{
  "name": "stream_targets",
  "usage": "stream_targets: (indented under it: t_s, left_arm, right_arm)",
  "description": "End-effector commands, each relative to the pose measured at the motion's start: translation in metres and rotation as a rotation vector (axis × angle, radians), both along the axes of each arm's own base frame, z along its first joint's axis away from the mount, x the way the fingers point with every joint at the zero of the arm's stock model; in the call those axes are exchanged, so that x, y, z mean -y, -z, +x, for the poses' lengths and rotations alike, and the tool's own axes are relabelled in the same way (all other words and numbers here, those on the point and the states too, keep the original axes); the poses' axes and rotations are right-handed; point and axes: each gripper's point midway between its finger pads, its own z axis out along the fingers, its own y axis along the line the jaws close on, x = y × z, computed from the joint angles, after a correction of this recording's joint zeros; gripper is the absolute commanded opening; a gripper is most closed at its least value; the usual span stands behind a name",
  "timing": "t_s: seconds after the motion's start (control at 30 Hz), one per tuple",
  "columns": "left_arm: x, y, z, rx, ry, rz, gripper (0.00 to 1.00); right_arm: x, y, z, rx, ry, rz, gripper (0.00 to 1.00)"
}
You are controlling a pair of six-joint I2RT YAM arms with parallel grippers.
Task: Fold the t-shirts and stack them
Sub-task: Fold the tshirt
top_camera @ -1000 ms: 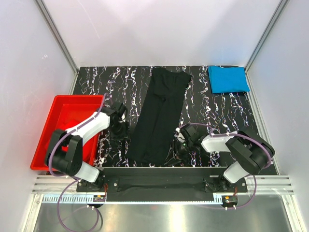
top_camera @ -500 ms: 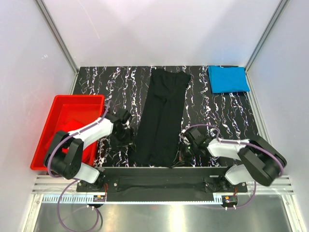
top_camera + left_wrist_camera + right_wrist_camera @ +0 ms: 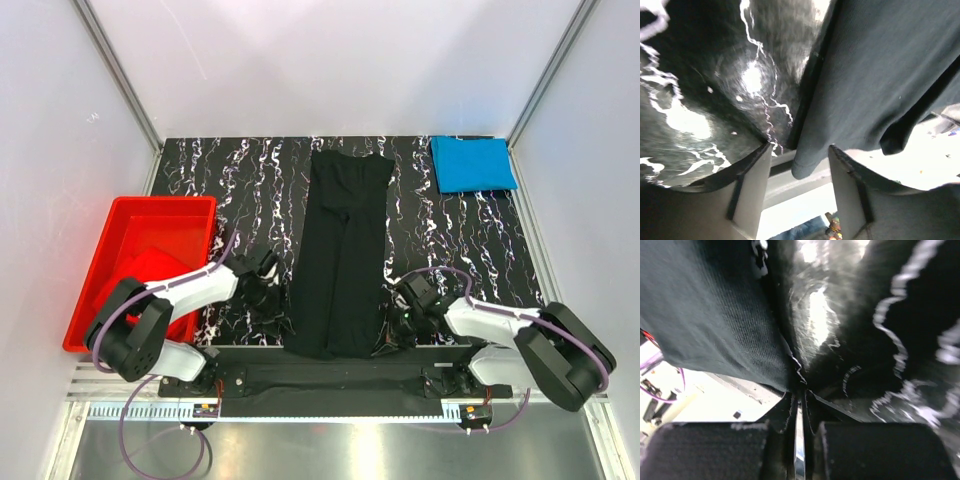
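Observation:
A black t-shirt [image 3: 340,250], folded into a long strip, runs from the table's far side to its near edge. My right gripper [image 3: 392,335] is at the strip's near right corner. In the right wrist view the gripper [image 3: 800,390] is shut on the hem of the black t-shirt [image 3: 705,315]. My left gripper [image 3: 272,305] is at the near left corner. It stands open [image 3: 800,150], with the corner of the black t-shirt [image 3: 880,75] hanging between its fingertips. A folded bright blue t-shirt [image 3: 472,164] lies at the far right. Red fabric [image 3: 150,268] lies in the tub.
The red plastic tub [image 3: 88,285] stands at the left edge of the black marbled table [image 3: 230,180]. The black shirt's near end hangs over the table's front edge, above the rail with the arm bases. Metal frame posts and white walls enclose the table.
Both grippers moved towards the near edge, to the black shirt's near corners. The right gripper closed on the hem. The shirt's near end shifted right.

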Motion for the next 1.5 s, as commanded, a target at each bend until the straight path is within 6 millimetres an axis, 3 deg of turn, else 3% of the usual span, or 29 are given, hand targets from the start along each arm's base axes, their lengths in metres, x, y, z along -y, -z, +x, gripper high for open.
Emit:
stream_targets:
  t_s: [0.0, 0.23, 0.53, 0.63, 0.7, 0.9, 0.97, 1.17, 1.33, 1.47]
  left_arm:
    - [0.007, 0.005, -0.006, -0.012, -0.016, -0.047, 0.52]
    - [0.01, -0.007, -0.016, -0.026, 0.038, -0.048, 0.55]
    - [0.008, 0.004, -0.039, -0.14, 0.046, -0.011, 0.53]
    - [0.013, 0.004, -0.037, -0.129, 0.05, -0.023, 0.52]
    - [0.011, 0.008, -0.034, -0.126, 0.047, -0.001, 0.48]
    - [0.009, 0.011, -0.027, -0.094, 0.025, 0.032, 0.23]
    - [0.006, 0.012, -0.024, -0.076, 0.028, 0.051, 0.2]
    - [0.007, 0.007, -0.017, -0.054, 0.009, 0.069, 0.31]
    - [0.007, 0.006, -0.017, -0.049, 0.006, 0.072, 0.47]
    - [0.013, 0.015, -0.019, -0.081, 0.004, 0.057, 0.46]
  right_arm:
    - [0.011, -0.003, 0.018, 0.054, 0.072, -0.059, 0.07]
    - [0.009, -0.012, 0.036, 0.062, 0.072, -0.052, 0.08]
    - [0.007, -0.014, 0.034, 0.052, 0.097, -0.029, 0.08]
    - [0.009, -0.016, 0.031, 0.051, 0.095, -0.027, 0.08]
    - [0.009, -0.016, 0.031, 0.054, 0.094, -0.026, 0.08]
    - [0.01, -0.017, 0.029, 0.058, 0.091, -0.024, 0.08]
    - [0.01, -0.018, 0.028, 0.059, 0.093, -0.02, 0.08]
    - [0.011, -0.017, 0.026, 0.056, 0.088, -0.02, 0.08]
    - [0.012, -0.016, 0.024, 0.054, 0.087, -0.018, 0.07]
    - [0.013, -0.014, 0.022, 0.052, 0.088, -0.016, 0.07]
